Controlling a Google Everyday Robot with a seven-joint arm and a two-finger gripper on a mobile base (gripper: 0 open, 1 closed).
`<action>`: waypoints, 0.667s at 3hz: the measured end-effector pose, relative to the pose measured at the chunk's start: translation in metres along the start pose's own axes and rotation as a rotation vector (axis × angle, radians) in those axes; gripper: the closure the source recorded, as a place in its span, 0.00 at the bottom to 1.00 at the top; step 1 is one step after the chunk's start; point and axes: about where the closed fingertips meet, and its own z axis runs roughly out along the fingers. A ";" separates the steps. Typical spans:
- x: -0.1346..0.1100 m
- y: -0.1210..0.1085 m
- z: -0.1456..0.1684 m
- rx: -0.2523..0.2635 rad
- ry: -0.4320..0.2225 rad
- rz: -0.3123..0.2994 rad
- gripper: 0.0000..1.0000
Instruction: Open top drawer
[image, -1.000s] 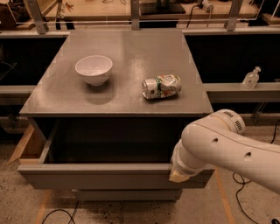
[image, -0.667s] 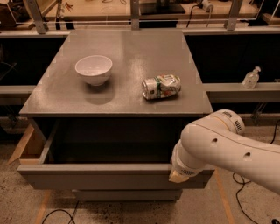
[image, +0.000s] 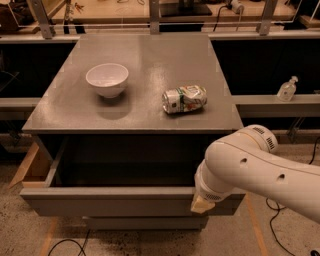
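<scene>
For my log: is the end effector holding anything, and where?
Cannot tell; the end effector is at the top drawer's front rim, right end.

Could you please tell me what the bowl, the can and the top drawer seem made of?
Bowl: likely glazed ceramic, glossy white. Can: thin metal, crumpled, shiny. Top drawer: matte grey, painted board or metal, unclear. Gripper sits at its front edge.
</scene>
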 end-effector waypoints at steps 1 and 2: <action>0.000 -0.001 0.002 0.004 -0.003 -0.016 0.00; 0.003 0.000 0.003 0.001 -0.003 -0.014 0.00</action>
